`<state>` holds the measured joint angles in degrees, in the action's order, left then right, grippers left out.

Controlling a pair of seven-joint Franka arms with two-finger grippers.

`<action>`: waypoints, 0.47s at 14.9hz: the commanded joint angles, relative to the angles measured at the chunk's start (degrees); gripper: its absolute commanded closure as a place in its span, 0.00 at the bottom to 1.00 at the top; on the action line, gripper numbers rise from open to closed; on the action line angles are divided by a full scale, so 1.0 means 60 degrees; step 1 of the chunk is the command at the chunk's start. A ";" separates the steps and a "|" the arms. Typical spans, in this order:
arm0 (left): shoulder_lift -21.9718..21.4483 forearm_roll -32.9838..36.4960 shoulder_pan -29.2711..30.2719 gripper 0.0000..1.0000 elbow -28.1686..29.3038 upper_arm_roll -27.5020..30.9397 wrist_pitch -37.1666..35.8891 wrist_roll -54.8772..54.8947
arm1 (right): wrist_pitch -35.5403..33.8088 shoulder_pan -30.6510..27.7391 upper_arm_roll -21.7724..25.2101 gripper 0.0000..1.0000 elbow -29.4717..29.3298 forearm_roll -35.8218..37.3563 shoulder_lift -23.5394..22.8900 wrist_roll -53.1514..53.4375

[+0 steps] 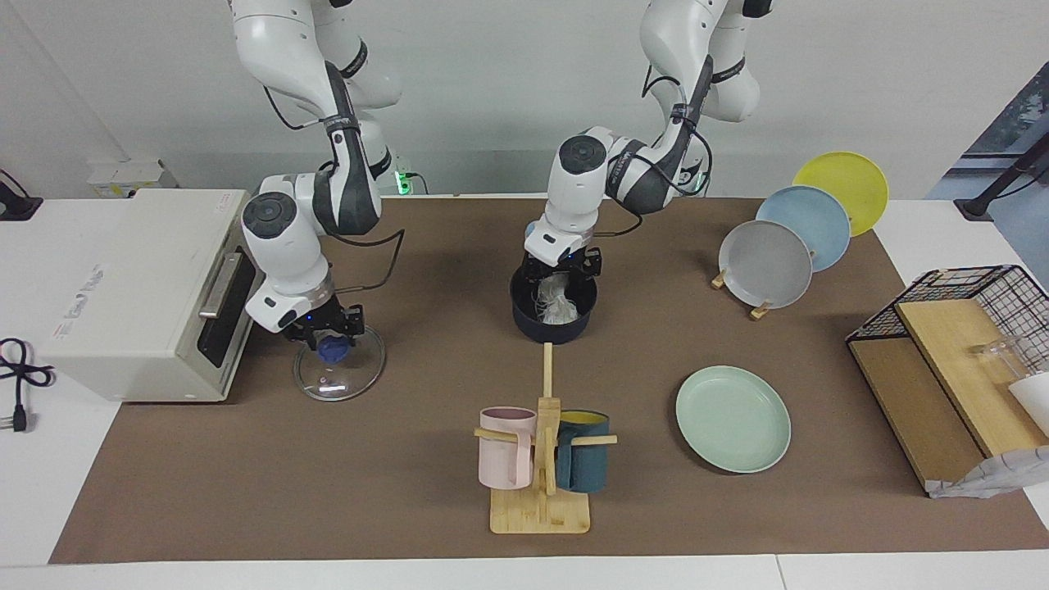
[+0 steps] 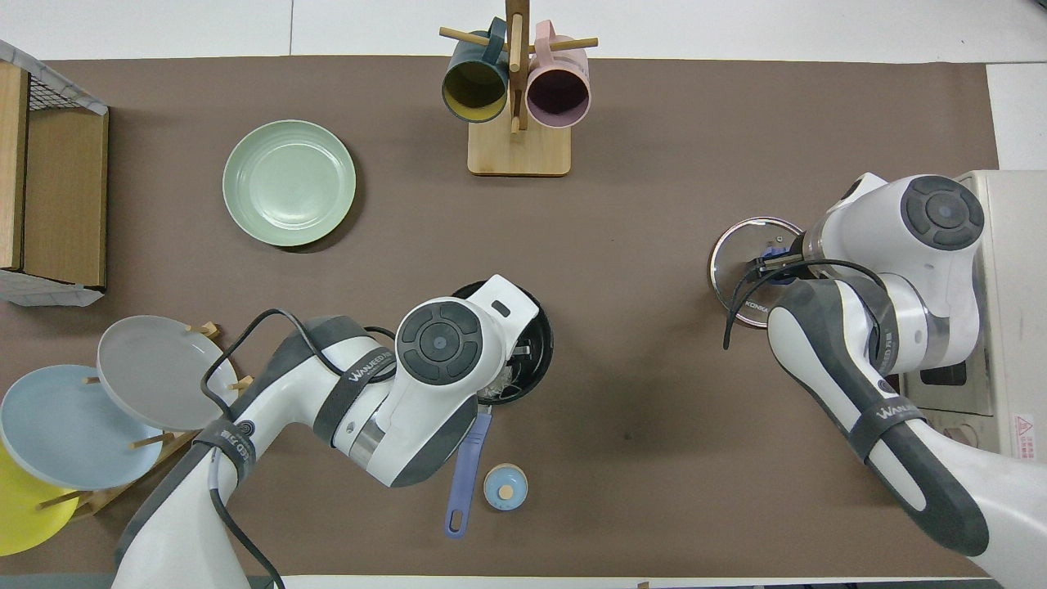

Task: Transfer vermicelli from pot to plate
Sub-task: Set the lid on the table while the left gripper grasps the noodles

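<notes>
My table [image 1: 246, 492] sits in bright, even light from above. Shadows under my arms and the plate [image 1: 733, 419] stay short and soft. Both views are sharp; the lid [image 1: 340, 373] glints faintly.

Wall [image 1: 508, 90]: plain pale grey-white, evenly lit. Table [image 1: 49, 492]: white top, covered across its middle by a brown mat [image 1: 328, 475]. Window [image 1: 1020, 123]: partial, at the far right edge of the facing view, dark frame. Socket box [image 1: 123, 174]: white, low on the wall at the right arm's end. Black cable [image 1: 16, 381]: coiled on the white tabletop at that same end.
</notes>
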<state>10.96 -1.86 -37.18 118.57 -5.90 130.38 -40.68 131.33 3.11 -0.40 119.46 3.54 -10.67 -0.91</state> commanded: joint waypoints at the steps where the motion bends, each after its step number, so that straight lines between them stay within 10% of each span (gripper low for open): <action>1: 0.0223 -0.0100 -0.0205 0.00 0.0117 0.0162 0.0433 -0.0076 | -0.1257 -0.0108 -0.0110 0.00 -0.0993 0.0010 0.0270 -0.0126; 4: 0.0268 -0.0100 -0.0220 0.11 0.0102 0.0177 0.0434 -0.0003 | -0.3689 -0.0108 -0.0110 0.00 -0.2737 -0.0004 0.0517 -0.0184; 6: 0.0268 -0.0100 -0.0220 0.82 0.0058 0.0177 0.0404 0.0041 | -0.5023 -0.0094 -0.0124 0.00 -0.3720 -0.0034 0.0635 -0.0185; 7: 0.0283 -0.0100 -0.0205 1.00 0.0029 0.0177 0.0375 0.0099 | -0.5420 -0.0079 -0.0124 0.00 -0.3927 -0.0048 0.0824 -0.0141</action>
<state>12.81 -1.86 -37.38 118.46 -5.86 131.90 -40.69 103.88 3.14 -0.54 99.87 3.53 -6.33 -0.91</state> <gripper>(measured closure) 0.291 0.000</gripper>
